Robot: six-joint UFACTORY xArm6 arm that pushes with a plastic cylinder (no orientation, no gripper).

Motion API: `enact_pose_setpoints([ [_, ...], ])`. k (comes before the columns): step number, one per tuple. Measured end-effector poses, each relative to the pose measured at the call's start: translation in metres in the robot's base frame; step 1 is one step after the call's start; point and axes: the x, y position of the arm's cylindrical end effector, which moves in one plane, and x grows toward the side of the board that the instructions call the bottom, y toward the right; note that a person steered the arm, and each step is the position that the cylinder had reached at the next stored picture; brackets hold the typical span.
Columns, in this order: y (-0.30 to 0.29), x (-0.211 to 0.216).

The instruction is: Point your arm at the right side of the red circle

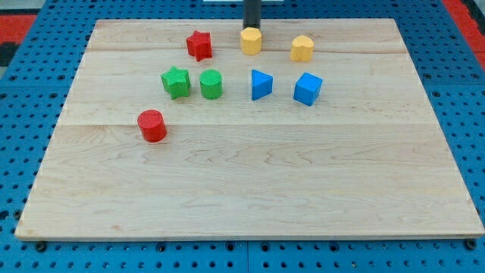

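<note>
Red circle [152, 125] at board's [250, 189] left-centre, well apart from my tip [251, 29], seemingly touching yellow hexagonal block [251, 41] at view's top; target's right side lying down-left of tip; no claw fitted, plain rod only.

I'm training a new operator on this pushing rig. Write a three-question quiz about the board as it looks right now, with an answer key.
1. True or false: my tip is beside the red circle.
2. Which block is nearest my tip? A) red star B) yellow block at the view's top centre C) blue cube
3. Fill in: directly to the view's left of the green circle sits the green ____.

Key
1. False: my tip is at the view's top, just behind that yellow block, far from the red circle.
2. B
3. star
</note>
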Motion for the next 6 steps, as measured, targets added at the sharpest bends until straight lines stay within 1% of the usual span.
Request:
enact_pose_setpoints([
  [2,-0.001,0.016],
  [3,0.035,-0.002],
  [4,0.121,-0.021],
  [5,0.203,0.034],
  [6,0.187,0.170],
])
